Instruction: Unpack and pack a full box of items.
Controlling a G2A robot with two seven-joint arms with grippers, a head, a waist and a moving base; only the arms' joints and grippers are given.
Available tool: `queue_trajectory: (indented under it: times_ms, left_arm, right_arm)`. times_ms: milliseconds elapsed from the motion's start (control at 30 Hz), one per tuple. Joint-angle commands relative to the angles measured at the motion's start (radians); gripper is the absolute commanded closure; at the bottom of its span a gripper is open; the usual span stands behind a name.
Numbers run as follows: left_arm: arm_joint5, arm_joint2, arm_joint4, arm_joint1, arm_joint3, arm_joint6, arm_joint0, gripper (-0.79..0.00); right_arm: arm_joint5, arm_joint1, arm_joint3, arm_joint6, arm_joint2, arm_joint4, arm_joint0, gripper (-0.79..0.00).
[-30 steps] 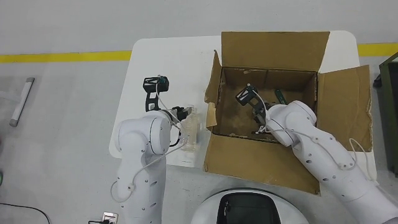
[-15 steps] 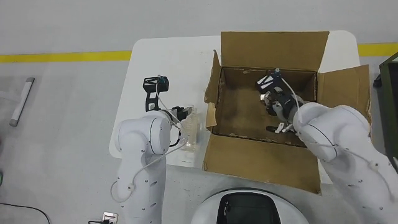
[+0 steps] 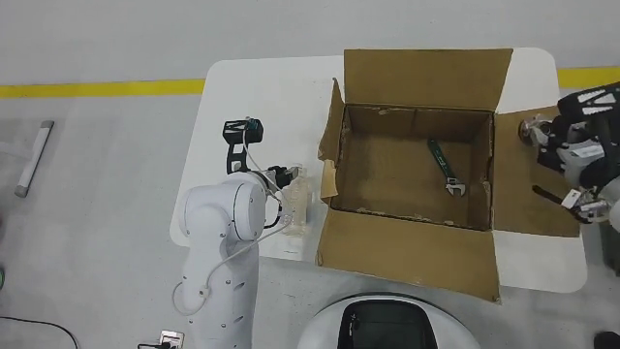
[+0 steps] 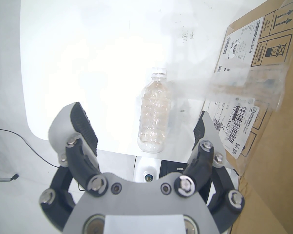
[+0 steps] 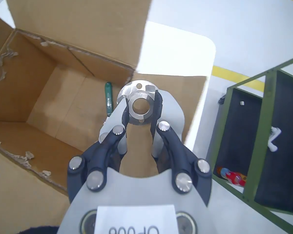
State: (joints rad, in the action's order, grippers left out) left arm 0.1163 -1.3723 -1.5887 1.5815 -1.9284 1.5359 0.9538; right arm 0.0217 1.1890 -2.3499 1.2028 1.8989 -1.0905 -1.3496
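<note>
An open cardboard box [image 3: 426, 78] stands on the white table [image 3: 262, 87]. Inside it lies a green-handled wrench [image 3: 444, 167], whose handle [image 5: 108, 96] also shows in the right wrist view. My right gripper [image 5: 142, 103] is shut on a round metal flange [image 5: 136, 87]. It holds the flange [image 3: 529, 128] above the box's right flap [image 3: 533, 170]. A clear plastic bottle [image 4: 153, 115] rests on the table left of the box. Above it, my left gripper [image 4: 141, 112] is open, with a finger on either side and not touching it.
A clear plastic bag [image 4: 246, 83] lies against the box's labelled side [image 4: 278, 147]. A dark green rack [image 5: 258, 135] stands right of the table, with a red item [image 5: 232, 176] inside. Bare tabletop lies beyond the bottle.
My right arm has lifted out of the box and swung right, carrying the metal flange over the right flap. The wrench now lies uncovered. The left arm has not moved.
</note>
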Motion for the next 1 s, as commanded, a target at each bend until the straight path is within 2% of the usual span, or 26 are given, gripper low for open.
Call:
queue_trajectory:
  times_ms: [0,233,367,567,633,967]
  left_arm:
    - [0.0,0.0,0.0,0.0,0.0,0.0,0.0,-0.785]
    - [0.0,0.0,0.0,0.0,0.0,0.0,0.0,-0.785]
    - [0.0,0.0,0.0,0.0,0.0,0.0,0.0,-0.785]
    - [0.0,0.0,0.0,0.0,0.0,0.0,0.0,-0.785]
    - [0.0,0.0,0.0,0.0,0.0,0.0,0.0,-0.785]
    - [0.0,0.0,0.0,0.0,0.0,0.0,0.0,-0.785]
  right_arm:
    - [0.0,-0.001,0.0,-0.009,0.075,0.032,-0.031,0.0]
    - [0.033,-0.002,0.0,-0.025,0.25,0.111,-0.152,0.0]
    - [0.026,0.003,0.0,-0.019,0.286,0.144,-0.242,0.0]
    - [-0.026,0.013,0.013,-0.034,0.209,0.137,-0.368,0.0]
    - [-0.023,0.013,0.045,-0.037,0.175,0.093,-0.396,0.0]
    - [-0.047,0.01,0.173,-0.06,0.051,0.028,-0.379,0.0]
